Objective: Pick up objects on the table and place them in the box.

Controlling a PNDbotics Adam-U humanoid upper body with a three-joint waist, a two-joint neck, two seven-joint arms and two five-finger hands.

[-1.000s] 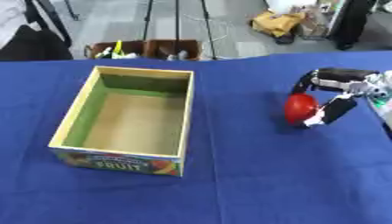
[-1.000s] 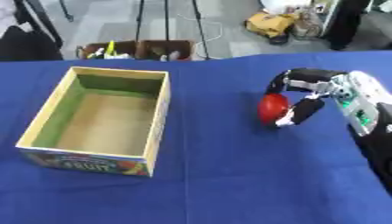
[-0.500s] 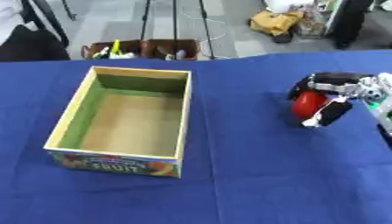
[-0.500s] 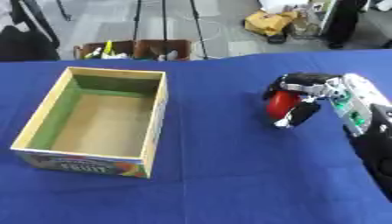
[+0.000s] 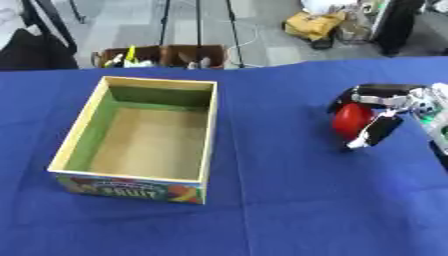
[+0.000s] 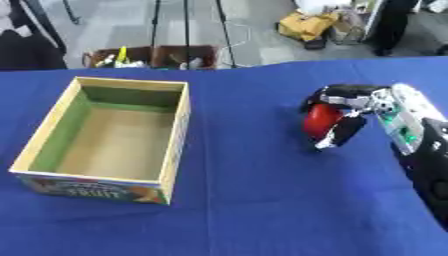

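One red round object (image 6: 320,120) sits on the blue table (image 5: 262,200), enclosed by the curled fingers and thumb of the right hand (image 6: 354,112). From this hand, the open box (image 5: 144,132) lies well apart toward the robot's left, empty.

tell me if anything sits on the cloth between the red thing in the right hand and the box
Nothing visible does. The right hand is curled around the red object, and only bare blue tablecloth lies between it and the open, empty box to its left.
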